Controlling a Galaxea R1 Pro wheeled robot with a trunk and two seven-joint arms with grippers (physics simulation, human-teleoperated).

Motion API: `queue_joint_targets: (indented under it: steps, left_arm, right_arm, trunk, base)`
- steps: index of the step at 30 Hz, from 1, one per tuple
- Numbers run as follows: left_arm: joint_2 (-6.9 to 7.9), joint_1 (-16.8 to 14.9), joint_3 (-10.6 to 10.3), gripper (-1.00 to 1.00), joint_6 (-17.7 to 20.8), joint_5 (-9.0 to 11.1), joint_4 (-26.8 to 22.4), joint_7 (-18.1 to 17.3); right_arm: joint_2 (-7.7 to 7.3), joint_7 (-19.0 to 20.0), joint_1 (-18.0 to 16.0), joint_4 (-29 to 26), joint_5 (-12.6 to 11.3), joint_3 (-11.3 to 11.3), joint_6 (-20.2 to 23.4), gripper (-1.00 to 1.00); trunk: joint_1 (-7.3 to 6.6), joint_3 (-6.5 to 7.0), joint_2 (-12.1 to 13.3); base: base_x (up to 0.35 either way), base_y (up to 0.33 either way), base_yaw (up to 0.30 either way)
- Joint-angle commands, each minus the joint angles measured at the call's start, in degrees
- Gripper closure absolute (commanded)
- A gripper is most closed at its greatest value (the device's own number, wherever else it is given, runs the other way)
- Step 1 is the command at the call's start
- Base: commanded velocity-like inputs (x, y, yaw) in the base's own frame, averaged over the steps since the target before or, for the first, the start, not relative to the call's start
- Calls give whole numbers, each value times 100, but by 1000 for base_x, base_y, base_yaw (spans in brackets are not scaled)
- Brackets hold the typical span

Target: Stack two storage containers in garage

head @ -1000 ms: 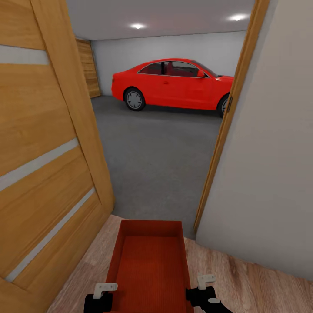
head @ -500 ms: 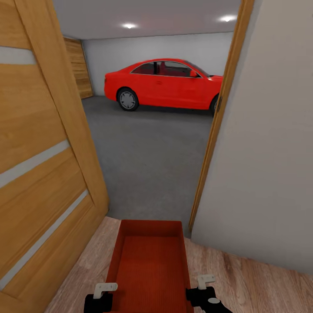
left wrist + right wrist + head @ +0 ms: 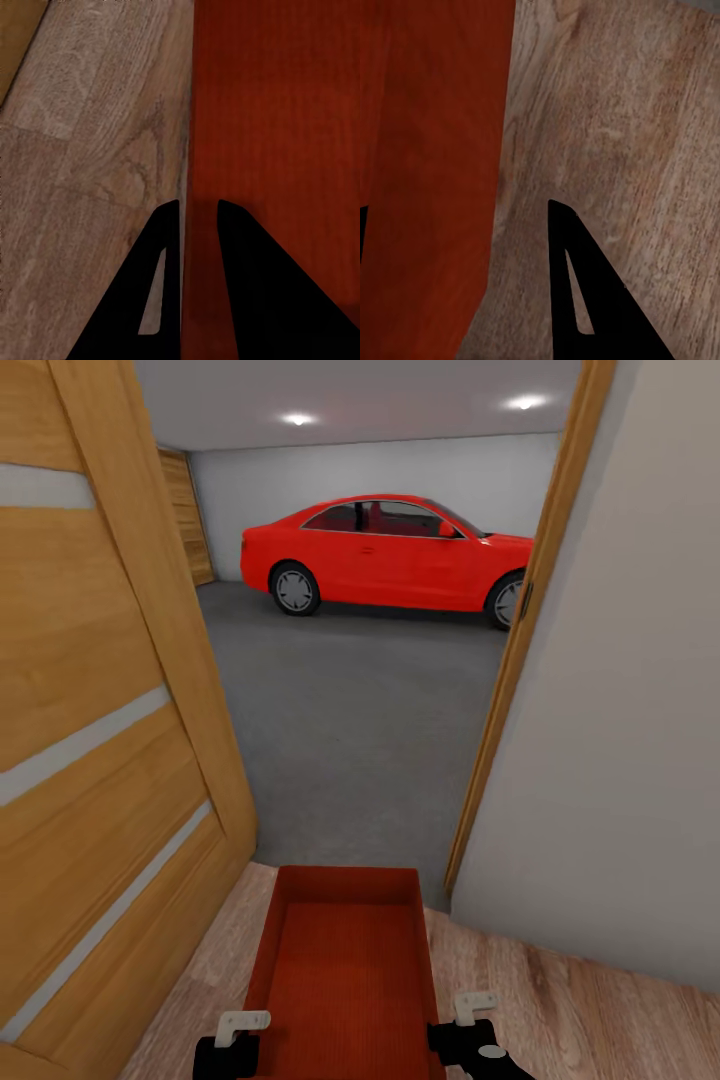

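I'm carrying one tub (image 3: 345, 970) out in front of me, just short of the doorway, with the garage beyond it. My left fingers (image 3: 196, 217) pinch the tub's left wall, one finger inside and one outside; my right fingers (image 3: 457, 225) straddle the right wall the same way, clamped on it as far as I can judge. From the head camera I see my left gripper (image 3: 232, 1040) and right gripper (image 3: 470, 1030) at the tub's near corners. The tub is orange-red plastic, rectangular, shallow and topless, walls flaring outward, its inside finely ribbed. Under it lies pale wood-plank floor (image 3: 560, 1000), grainy and matte. Past the tub's far end the planks stop and rough dark-grey concrete (image 3: 360, 710) begins, running up to a glossy red car (image 3: 390, 555). A wooden door (image 3: 90, 710) with pale stripes stands open left of the tub; a plain wall (image 3: 620, 710) and wood jamb stand right of it. Transport step, I'd say: next I need to roll straight through, keeping the tub clear of door and jamb, then lower it onto the concrete.
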Motion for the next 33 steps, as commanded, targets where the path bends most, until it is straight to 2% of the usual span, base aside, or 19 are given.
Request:
queue_joint_targets:
  steps: [1,8,20,33]
  left_arm:
    - [3,-5,27,100,-19,-11,-4,81]
    - [3,-5,27,100,-19,-11,-3,83]
    - [3,-5,27,100,-19,-11,-6,82]
    - [3,-5,27,100,-19,-11,-7,81]
  right_arm:
    - [-3,-57,-4,8,23,27,-12,100]
    - [-3,-59,-4,8,21,27,-12,100]
    - [-3,-59,-4,8,21,27,-12,100]
    - [-3,-59,-4,8,21,27,-12,100]
  trunk:
    - [0,-4,-2]
    - [0,-4,-2]
    - [0,-4,-2]
    - [0,18,-2]
  base:
    - [86,124,0]
    - [90,161,0]
    - [8,15,-9]
    - [0,0,-183]
